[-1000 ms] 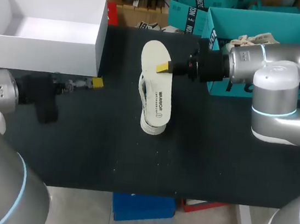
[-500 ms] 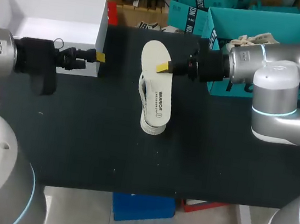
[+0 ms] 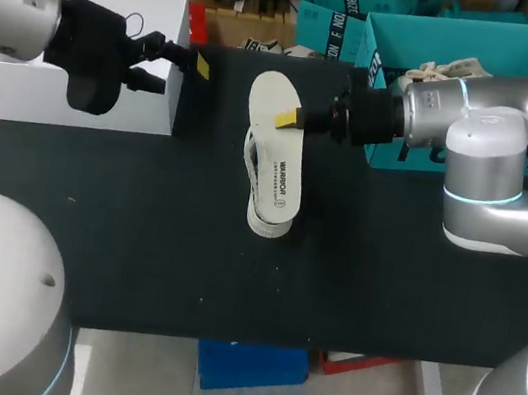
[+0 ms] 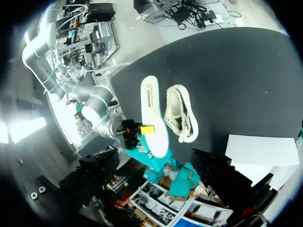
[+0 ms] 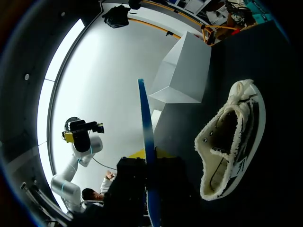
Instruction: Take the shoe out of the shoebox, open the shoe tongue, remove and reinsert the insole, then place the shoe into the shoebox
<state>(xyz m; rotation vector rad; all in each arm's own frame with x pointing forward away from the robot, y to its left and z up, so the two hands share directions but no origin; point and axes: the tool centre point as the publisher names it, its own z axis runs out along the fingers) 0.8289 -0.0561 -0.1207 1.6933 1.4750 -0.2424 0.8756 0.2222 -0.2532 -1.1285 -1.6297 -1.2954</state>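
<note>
Nearest me, the black table [image 3: 187, 265] runs across in front. On its middle stands the white shoe [image 4: 181, 113], upright on its sole, its opening facing up and its inside showing dark and hollow in the right wrist view.

Above the shoe, held roughly flat, is the white insole [image 3: 276, 92]. My right gripper [image 3: 289, 119] comes in from the right side and has it pinched: the fingers are closed narrow on the insole's long edge, one yellow tip lying against its flat face. From my right wrist I see the insole only as a thin line running out from between the fingers. It does not touch the shoe.

Further back and to my left, my left gripper [image 3: 185, 72] hangs with its fingers spread wide and nothing between them, well apart from the shoe.

Behind it, at the table's far left corner, stands the open white shoebox [image 3: 129, 112].
</note>
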